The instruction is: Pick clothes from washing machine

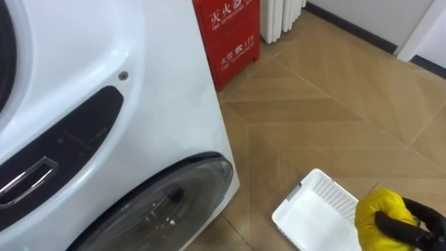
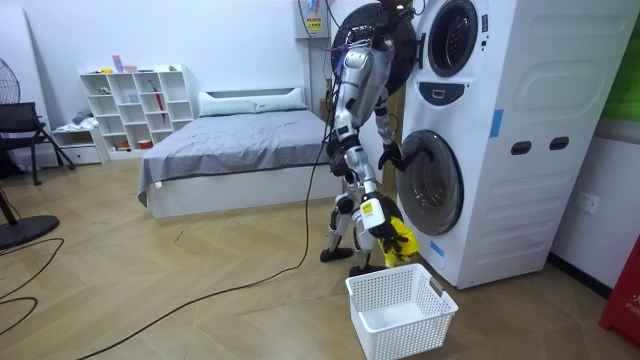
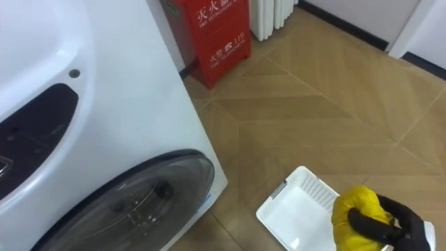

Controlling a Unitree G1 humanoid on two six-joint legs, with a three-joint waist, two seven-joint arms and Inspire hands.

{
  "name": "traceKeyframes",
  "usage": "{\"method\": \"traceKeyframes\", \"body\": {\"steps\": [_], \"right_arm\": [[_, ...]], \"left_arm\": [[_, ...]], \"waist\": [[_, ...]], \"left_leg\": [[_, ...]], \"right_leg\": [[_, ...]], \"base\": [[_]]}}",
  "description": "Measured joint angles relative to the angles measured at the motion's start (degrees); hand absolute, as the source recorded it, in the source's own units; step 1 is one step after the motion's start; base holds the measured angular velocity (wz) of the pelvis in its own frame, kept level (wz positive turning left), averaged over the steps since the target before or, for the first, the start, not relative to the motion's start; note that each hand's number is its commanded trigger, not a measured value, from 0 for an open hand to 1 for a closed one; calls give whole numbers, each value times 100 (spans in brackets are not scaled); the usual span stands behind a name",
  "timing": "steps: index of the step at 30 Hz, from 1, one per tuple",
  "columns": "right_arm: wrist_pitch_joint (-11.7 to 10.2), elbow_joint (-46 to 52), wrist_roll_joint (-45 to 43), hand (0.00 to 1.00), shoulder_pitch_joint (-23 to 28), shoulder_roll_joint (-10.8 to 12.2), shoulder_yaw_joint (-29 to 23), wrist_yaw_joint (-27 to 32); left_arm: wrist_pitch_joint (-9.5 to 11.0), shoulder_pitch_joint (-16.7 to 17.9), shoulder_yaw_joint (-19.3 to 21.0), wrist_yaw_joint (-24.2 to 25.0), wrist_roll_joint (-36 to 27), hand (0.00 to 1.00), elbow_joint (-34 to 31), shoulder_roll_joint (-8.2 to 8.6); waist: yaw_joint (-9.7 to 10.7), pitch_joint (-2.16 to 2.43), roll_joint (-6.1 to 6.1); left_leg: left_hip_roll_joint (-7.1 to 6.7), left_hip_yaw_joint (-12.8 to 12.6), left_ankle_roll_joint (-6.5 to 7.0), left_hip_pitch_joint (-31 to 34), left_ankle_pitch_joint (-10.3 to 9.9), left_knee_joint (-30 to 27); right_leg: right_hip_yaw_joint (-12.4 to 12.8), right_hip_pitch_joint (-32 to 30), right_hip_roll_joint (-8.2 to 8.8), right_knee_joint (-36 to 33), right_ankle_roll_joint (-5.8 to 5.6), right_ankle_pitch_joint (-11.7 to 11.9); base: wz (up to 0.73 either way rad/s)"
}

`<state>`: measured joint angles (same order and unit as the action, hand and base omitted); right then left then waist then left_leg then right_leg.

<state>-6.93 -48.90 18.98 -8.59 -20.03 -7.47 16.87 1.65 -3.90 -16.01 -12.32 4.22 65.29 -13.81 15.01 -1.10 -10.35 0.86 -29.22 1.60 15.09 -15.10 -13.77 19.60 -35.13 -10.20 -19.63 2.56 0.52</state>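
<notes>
Yellow cloth: bunched up in the right hand, off the floor, outside the washing machine.
Right hand fingers: dark, curled and clamped round the cloth, which bulges out on their left and above them.
White basket: on the floor just left of the fingers and lower down. The cloth hangs at its near edge, and I cannot tell if they touch.
Lower door: round, glass with a dark rim, well to the left of the fingers.
Left hand: in the room view, up by the lower door's rim. Its grip is open.
Robot: stands facing the stacked machine front, basket by its feet.
Red cabinet: on the floor beside the machine, far beyond the fingers.
White radiator: just past the cabinet, at the wall.
Floor: wood, herringbone pattern.
</notes>
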Motion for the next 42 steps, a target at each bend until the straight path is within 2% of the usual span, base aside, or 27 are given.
{"method": "traceKeyframes", "body": {"steps": [8, 13, 27, 32, 34, 37, 42], "right_arm": [[0, 5, -1, 0, 1, 0, 1, 297], [-6, 12, 8, 0, -68, 0, 5, 382], [-179, -55, -8, 0, -120, 0, 9, 507], [-180, -54, -23, 0, -118, -2, -4, 540], [-180, -50, -28, 0, -99, -1, -3, 541], [-180, -34, -27, 0, -87, -2, -6, 515], [-180, 25, -24, 0, -17, 6, 10, 485]], "left_arm": [[105, 3, 0, -68, -20, 0, 9, 0], [156, -6, 0, -67, -15, 0, 36, -7], [128, -18, -121, -48, -19, 0, 47, 5], [119, -3, -114, -48, -11, 0, -15, 2], [123, 11, -101, -46, -5, 0, -14, 1], [134, 44, -64, -46, -5, 0, -13, -11], [141, 106, -27, -51, -28, 0, -5, -10]], "waist": [[3, 3, 6], [-2, 16, 14], [-141, 36, -26], [-141, 38, -32], [-153, 37, -19], [-153, 35, -12], [-151, 42, 91]], "left_leg": [[-52, -23, 25, 45, 21, 20], [-41, -19, 58, 143, 42, 17], [-41, 62, 76, 231, 95, 20], [-59, 135, 55, 205, 136, 122], [-72, 157, 43, 133, 145, 158], [-68, 185, 34, 111, 150, 167], [-64, 311, 8, 108, 167, 106]], "right_leg": [[57, -40, 26, 9, -63, 47], [46, -58, 55, 166, -100, 183], [-158, -75, 155, 298, -78, 284], [-267, -78, 187, 239, -31, 247], [-307, -77, 190, 103, 23, 177], [-321, -75, 191, 59, 24, 117], [-347, -70, 189, -3, 17, 25]], "base": [[-1], [0], [3], [10], [10], [7], [11]]}}
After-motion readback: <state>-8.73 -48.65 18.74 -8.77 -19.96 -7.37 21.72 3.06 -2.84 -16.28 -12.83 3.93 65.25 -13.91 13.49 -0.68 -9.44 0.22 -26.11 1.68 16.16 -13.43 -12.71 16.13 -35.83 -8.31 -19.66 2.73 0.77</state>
